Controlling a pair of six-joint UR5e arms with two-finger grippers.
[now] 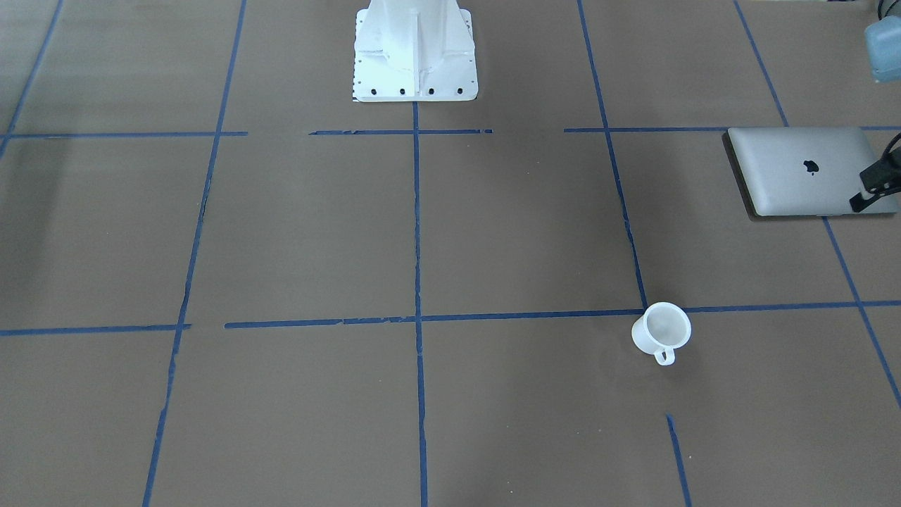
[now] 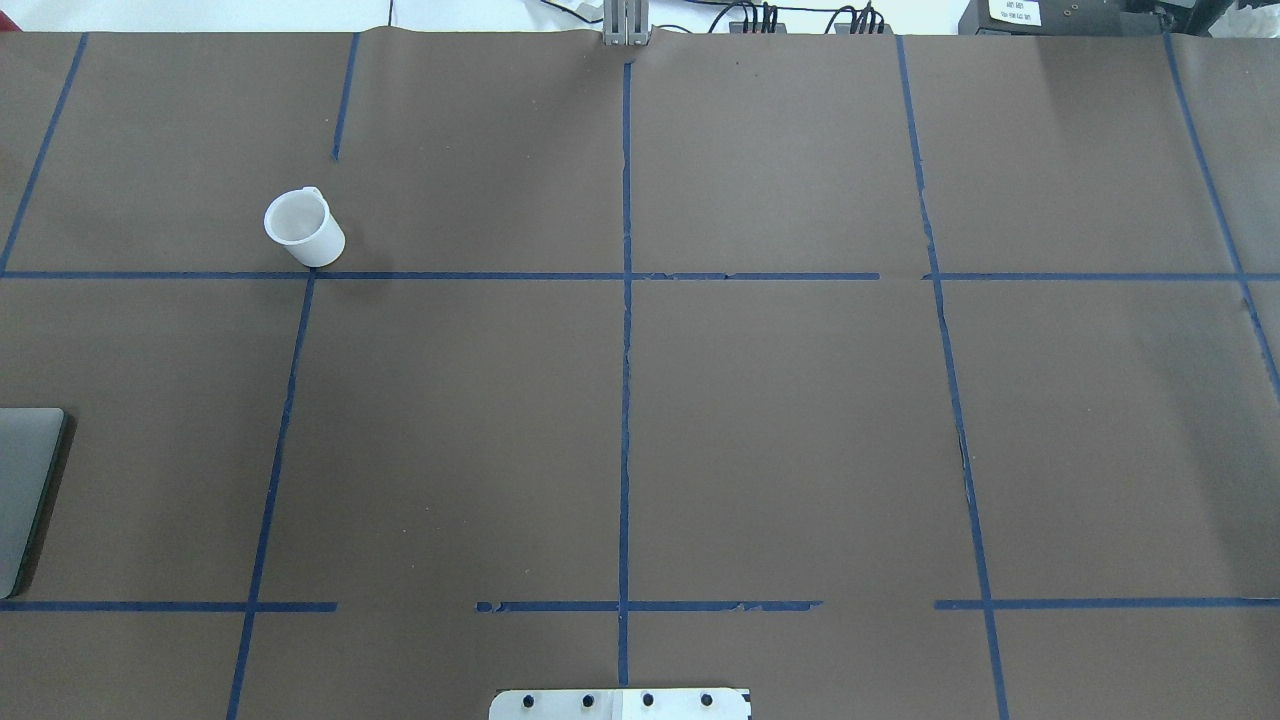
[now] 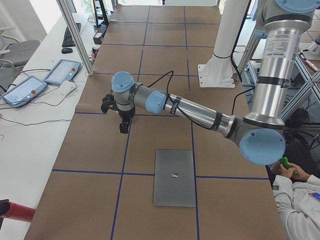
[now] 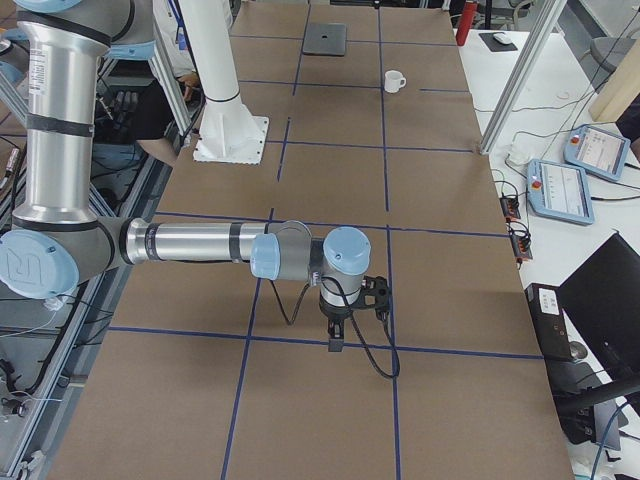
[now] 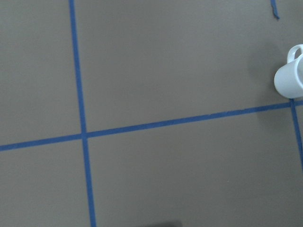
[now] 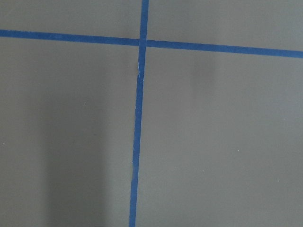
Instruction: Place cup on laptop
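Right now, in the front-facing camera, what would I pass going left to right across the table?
white stand → cup → laptop

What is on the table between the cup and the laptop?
Nothing stands there. The front-facing view shows only bare brown table between the cup and the laptop, crossed by one blue tape line.
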